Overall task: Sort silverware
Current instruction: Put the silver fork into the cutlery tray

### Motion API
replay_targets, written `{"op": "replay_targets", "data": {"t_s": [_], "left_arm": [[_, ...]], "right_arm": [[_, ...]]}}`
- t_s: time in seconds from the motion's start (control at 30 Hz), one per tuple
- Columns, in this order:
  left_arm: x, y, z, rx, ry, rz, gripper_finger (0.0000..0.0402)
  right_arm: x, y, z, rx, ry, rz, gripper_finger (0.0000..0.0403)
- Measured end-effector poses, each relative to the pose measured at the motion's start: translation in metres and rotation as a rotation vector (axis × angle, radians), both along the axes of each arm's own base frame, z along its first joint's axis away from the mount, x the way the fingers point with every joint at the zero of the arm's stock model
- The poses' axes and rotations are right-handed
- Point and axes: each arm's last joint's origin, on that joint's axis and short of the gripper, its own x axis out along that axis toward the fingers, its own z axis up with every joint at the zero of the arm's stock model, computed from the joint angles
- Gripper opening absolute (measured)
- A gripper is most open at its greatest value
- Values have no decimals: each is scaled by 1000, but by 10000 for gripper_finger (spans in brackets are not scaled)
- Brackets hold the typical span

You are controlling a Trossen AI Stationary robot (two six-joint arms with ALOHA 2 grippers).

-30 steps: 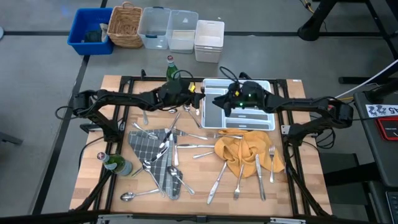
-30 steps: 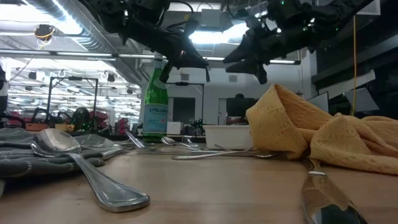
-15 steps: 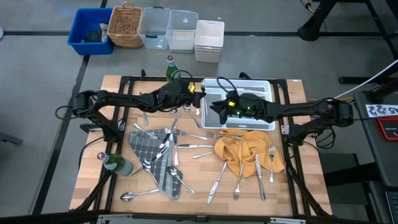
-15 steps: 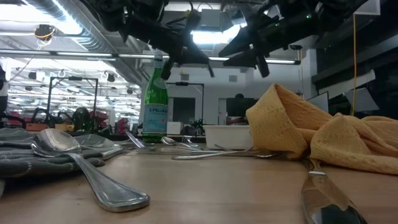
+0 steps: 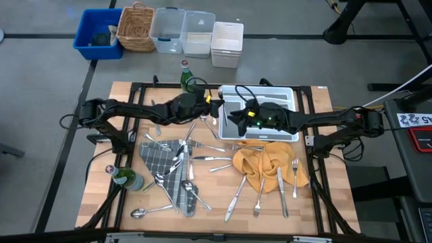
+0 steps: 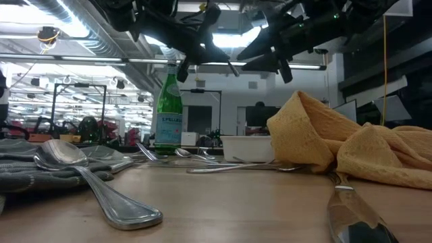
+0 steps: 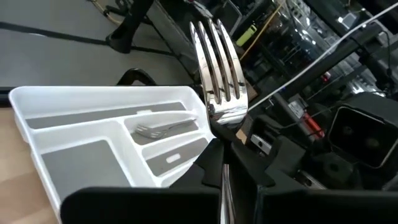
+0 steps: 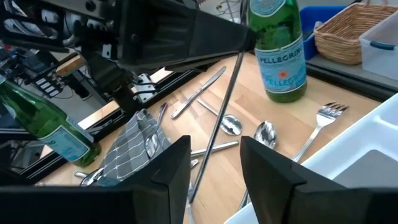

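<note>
Silverware fork [image 7: 217, 74] is clamped in the left pincer [image 5: 202, 101] beside the white tray [image 5: 291, 94], best lowered flat into the fork slot, right pincer [image 5: 233, 116] released.

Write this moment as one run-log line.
left gripper: shut on fork | right gripper: open, empty | tray: one fork inside

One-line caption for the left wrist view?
Left gripper holds a fork tines-up near the white tray, where another fork already lies.
</note>
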Motion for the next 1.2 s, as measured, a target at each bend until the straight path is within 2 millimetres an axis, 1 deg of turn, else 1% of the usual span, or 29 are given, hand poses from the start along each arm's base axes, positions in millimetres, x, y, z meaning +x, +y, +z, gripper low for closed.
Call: {"op": "replay_targets", "data": {"t_s": [0.23,0.5,0.97,1.07,1.2], "left_arm": [[2,-5,4,-23,-65,31,2],[2,-8,5,-43,-88,56,3],[2,-8,5,-101,-125,71,2],[2,-8,5,-104,-126,73,3],[2,-8,5,-101,-124,74,3]], "right_arm": [[0,0,0,0,0,0,143],[0,0,0,0,-1,-1,143],[0,0,0,0,-1,0,142],[3,-1,-2,0,0,0,130],[12,-1,-11,12,-8,44,97]]}}
